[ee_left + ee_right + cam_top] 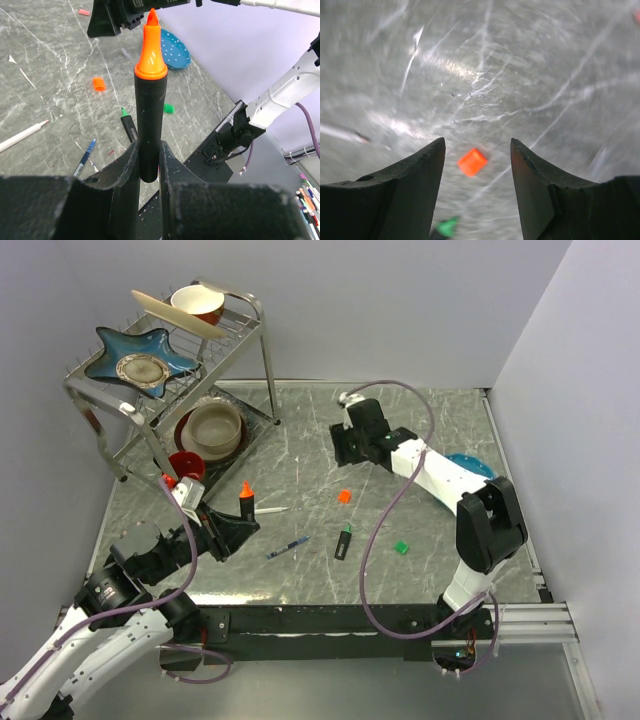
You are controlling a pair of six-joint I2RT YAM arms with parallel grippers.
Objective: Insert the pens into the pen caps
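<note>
Left claw (148, 161) clenched on 1 black highlighter (149, 115), orange tip up. Right claw (477, 145) spread apart, hovering over the orange cap (472, 162) lying on the grey marbled bench (300, 440); pale lilac walls (400, 300) behind.

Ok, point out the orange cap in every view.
Top external: orange cap near centre, just above the green-tipped marker.
Left wrist: left of centre, upper half.
Right wrist: low centre.
Shared landmark: the green-tipped marker, close by the cap in all three.

open table (300, 440) around orange cap (344, 496)
</note>
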